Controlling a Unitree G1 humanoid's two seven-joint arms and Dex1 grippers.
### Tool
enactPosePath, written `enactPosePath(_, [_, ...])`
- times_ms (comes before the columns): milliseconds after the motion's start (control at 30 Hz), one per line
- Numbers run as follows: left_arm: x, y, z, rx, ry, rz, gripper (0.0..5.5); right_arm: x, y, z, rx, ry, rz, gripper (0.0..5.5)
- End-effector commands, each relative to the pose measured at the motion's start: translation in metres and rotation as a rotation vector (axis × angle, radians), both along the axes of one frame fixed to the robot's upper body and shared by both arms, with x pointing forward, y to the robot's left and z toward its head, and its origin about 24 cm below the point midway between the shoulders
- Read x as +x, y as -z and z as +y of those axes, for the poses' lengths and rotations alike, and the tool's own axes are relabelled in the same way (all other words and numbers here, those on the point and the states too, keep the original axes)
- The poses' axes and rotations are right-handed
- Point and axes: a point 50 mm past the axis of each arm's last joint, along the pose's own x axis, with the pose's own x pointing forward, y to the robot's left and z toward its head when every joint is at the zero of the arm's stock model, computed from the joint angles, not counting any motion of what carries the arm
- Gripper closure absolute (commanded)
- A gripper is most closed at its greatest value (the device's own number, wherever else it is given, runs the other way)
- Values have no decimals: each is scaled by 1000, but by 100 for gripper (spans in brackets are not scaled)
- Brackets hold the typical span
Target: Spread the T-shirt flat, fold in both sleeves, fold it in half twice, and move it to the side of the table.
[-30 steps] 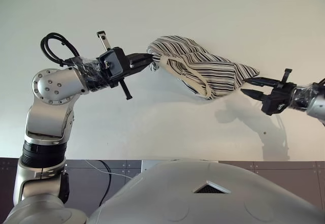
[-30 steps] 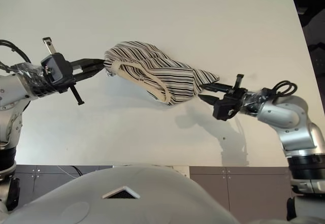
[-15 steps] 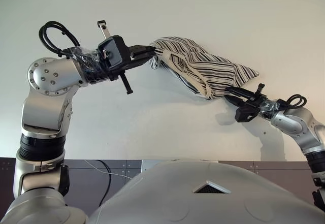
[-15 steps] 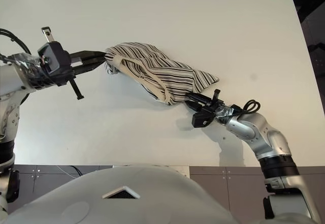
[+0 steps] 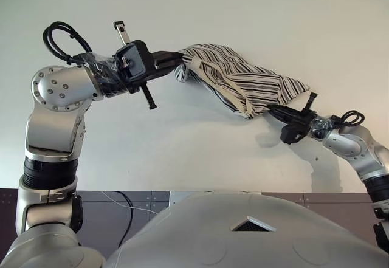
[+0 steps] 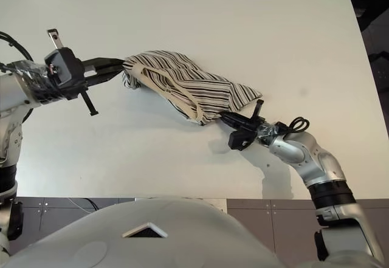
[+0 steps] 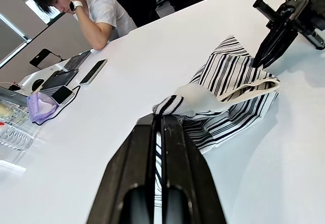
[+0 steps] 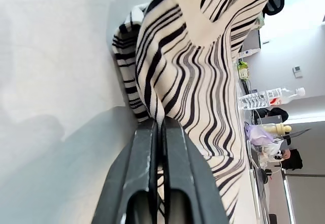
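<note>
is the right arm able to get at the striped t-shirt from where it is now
Likely yes: the right claw is at the right edge of the T-shirt and looks shut on the fabric, with bare table around it.

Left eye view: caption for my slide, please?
Left pincer and right pincer grip opposite ends of the bunched striped T-shirt on the table.

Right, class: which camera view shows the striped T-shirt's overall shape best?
The left eye view: the whole bunched T-shirt spans between the left gripper and the right gripper. The right eye view shows the same. Each wrist view gives a close-up part pinched in its own gripper.
</note>
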Motion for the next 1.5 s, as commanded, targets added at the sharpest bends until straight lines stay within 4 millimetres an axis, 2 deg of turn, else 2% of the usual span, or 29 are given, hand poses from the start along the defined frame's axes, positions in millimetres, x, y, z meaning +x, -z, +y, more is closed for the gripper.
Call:
enactPosePath(33, [-4,6,5,67,9,-15,540,11,-37,-17,101,56,41,538])
enactPosePath(100, [-23,16,-4,88,112,17,540,11,-50,-31,83,61,87,538])
enactPosePath(200, [-52,47,-13,216,271,71,540,9,-56,-42,-8,25,145,538])
enactPosePath(267, [-61,69,-13,318,340,80,540,10,-55,-41,-51,-12,159,538])
enactPosePath(400, [-62,91,-11,390,376,76,540,14,-54,-38,-94,-51,173,538])
enactPosePath(433, [-61,94,-9,395,348,64,540,15,-53,-39,-104,-53,174,538])
enactPosePath(633, [-64,93,15,471,308,-68,435,12,-49,-42,-122,-51,188,540])
enactPosePath(700, [-62,89,22,473,297,-109,431,11,-48,-42,-125,-49,192,540])
enactPosePath(833, [-55,99,39,574,309,-181,431,11,-47,-41,-129,-53,194,540])
enactPosePath(1100, [-48,120,29,600,352,-279,431,16,-48,-34,-132,-87,189,540])
enactPosePath(1400, [-44,122,25,590,380,-338,431,17,-48,-30,-129,-96,189,540])
enactPosePath(1500, [-45,125,24,589,420,-317,485,17,-47,-28,-125,-98,187,540])
